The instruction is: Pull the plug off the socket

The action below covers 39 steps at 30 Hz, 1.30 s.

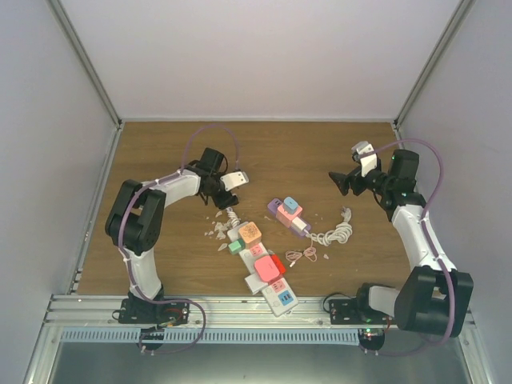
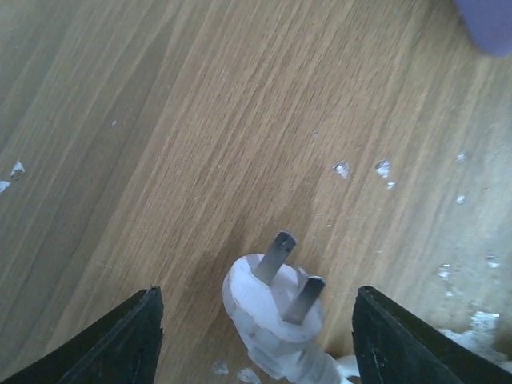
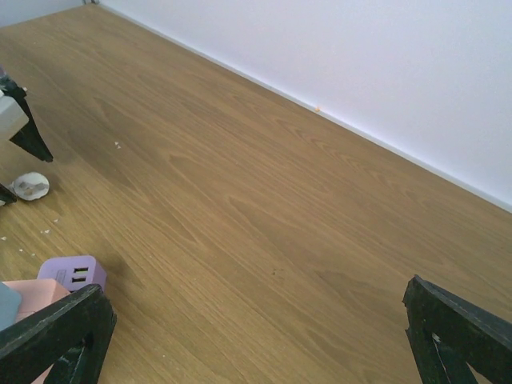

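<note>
A white two-prong plug (image 2: 276,312) lies loose on the wood table, prongs up, out of any socket. My left gripper (image 2: 256,320) is open, with one finger on each side of the plug and neither touching it. In the top view the left gripper (image 1: 216,194) sits just beyond the far end of the white power strip (image 1: 280,298), which carries orange (image 1: 250,232), green (image 1: 234,246), pink (image 1: 266,268) and red (image 1: 278,262) plugs. My right gripper (image 1: 341,182) is open and empty above bare table (image 3: 256,240) at the right.
A purple, pink and blue adapter cluster (image 1: 288,213) lies mid-table, and its purple USB block (image 3: 74,274) shows in the right wrist view. A coiled white cable (image 1: 336,234) and a small pink cable (image 1: 304,256) lie to its right. White flecks (image 2: 362,169) litter the wood.
</note>
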Motion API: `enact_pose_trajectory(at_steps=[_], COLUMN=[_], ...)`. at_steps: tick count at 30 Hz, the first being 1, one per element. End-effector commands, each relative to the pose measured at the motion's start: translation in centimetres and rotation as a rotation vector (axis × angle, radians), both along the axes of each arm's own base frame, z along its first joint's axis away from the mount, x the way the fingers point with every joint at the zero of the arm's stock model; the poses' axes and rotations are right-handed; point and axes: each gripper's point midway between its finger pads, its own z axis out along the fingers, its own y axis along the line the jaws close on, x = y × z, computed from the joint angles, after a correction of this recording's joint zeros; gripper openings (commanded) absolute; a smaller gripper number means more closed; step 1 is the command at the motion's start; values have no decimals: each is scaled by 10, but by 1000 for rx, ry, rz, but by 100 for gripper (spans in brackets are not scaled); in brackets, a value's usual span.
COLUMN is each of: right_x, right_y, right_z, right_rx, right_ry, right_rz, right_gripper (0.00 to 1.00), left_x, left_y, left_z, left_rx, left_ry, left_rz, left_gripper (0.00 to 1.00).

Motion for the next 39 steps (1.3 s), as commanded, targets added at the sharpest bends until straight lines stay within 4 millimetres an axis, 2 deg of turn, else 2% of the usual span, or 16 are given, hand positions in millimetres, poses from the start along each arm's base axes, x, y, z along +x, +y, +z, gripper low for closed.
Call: enact_pose_trajectory(at_steps=[1, 7, 10, 19, 25, 32, 37, 39], right_x=[-4, -3, -3, -3, -2, -1, 2, 3], right_y=[4, 4, 4, 4, 3, 3, 1, 1], right_z=[-7, -8, -9, -10, -12, -14, -16, -17], right_rx=[-17, -21, -24, -30, -34, -36, -42, -40], right_ry=[8, 12, 12, 11, 14, 19, 27, 29], right_rz=[17, 17, 17, 20, 18, 20, 8, 10], right_gripper=[100, 99, 100, 100, 100, 100, 100, 100], left_x=[16, 24, 34, 87, 124, 173, 194, 198], left_y=[-2, 2, 5, 28, 51, 92, 123, 130], left_z=[-9, -23, -25, -17, -15, -14, -19, -20], left_rx=[48, 98, 116, 137, 136, 118, 89, 66], left_ry=[-75, -97, -114, -177, -205, -220, -187, -173], left_rz=[-17, -9, 19, 170, 265, 410, 499, 509], left_gripper=[64, 55, 46, 36, 35, 35, 34, 35])
